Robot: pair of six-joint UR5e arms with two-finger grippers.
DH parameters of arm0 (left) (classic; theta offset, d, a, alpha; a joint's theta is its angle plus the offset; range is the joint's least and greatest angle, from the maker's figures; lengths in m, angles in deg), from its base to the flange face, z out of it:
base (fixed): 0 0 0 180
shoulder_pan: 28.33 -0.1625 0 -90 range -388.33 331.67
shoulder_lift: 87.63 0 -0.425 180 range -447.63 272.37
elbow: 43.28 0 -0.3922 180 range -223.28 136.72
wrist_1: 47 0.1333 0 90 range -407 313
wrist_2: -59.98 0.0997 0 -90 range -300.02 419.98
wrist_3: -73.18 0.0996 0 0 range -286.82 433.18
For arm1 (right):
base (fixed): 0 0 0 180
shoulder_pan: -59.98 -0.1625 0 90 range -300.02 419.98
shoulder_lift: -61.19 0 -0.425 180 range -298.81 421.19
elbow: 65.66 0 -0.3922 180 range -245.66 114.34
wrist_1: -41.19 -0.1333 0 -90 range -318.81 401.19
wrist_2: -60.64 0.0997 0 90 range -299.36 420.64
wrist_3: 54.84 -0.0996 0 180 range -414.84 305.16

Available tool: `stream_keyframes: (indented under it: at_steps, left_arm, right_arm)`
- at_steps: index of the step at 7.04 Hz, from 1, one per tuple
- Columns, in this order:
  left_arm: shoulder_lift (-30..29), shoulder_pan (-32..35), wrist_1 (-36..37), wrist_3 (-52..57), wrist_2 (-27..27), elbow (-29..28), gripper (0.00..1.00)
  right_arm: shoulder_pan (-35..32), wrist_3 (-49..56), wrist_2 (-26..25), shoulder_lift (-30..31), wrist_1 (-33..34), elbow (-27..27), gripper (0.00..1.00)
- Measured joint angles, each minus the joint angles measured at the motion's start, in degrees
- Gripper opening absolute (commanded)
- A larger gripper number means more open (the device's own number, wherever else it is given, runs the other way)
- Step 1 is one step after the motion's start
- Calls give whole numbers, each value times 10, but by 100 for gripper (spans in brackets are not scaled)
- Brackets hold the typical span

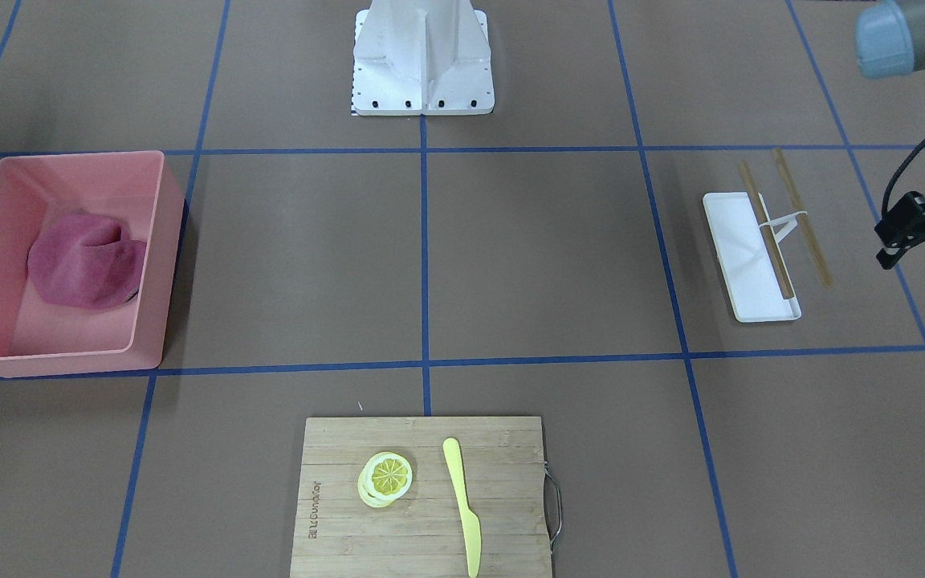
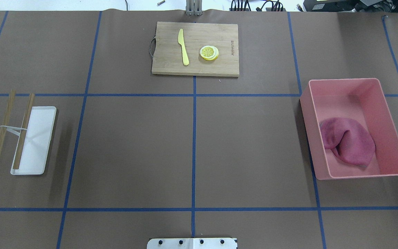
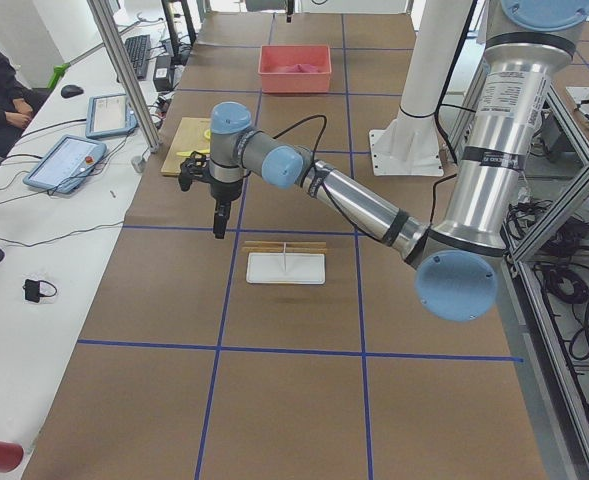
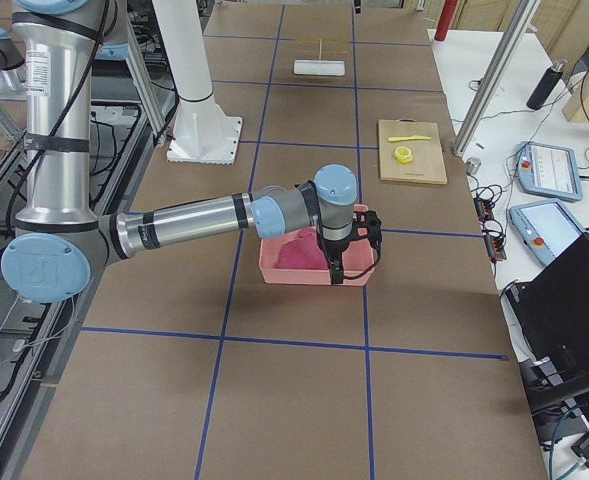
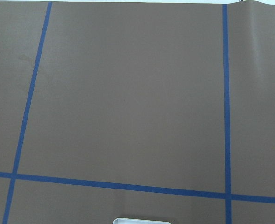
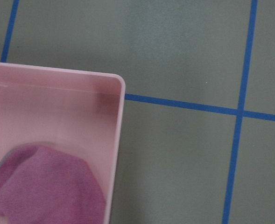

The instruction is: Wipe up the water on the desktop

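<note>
The brown desktop (image 2: 133, 148) with blue tape lines shows no plain water in any view. A magenta cloth (image 2: 347, 141) lies crumpled in a pink bin (image 2: 392, 138) on the robot's right; it also shows in the right wrist view (image 6: 44, 186). My right gripper (image 4: 332, 268) hangs over the bin's outer edge; it is open. My left gripper (image 3: 219, 232) hangs above the desktop just beyond the white tray (image 3: 286, 268). It is cut off at the front-facing view's right edge (image 1: 890, 255), and it is open.
A bamboo cutting board (image 2: 171, 65) with a yellow knife (image 2: 183, 46) and lemon slices (image 2: 209, 53) lies at the far middle. Two wooden bars are held up above the white tray (image 2: 40, 138) by a white post. The robot base (image 1: 422, 56) stands at the near middle.
</note>
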Motion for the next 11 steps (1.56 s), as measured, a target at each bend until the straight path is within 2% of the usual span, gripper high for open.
stream_keyframes:
  at_steps: [2, 4, 6, 7, 9, 11]
  left_arm:
    - [56, 52, 9, 100, -22, -24, 98]
    - [82, 102, 9, 156, -52, -87, 98]
    - [91, 144, 12, 234, -67, -123, 98]
    - [92, 150, 13, 247, -74, -130, 98]
    - [103, 153, 9, 253, -80, -134, 98]
    - [114, 154, 5, 255, -81, -134, 98]
  right_arm:
    - [-31, 27, 31, -2, 2, -55, 100]
    - [-42, 29, 47, 1, 2, -91, 100]
    - [-51, 29, 46, -2, 3, -111, 100]
    - [-64, 29, 45, -7, 17, -109, 100]
    - [-86, 34, 39, -21, 88, -87, 100]
    - [-89, 36, 14, -25, 126, -64, 100]
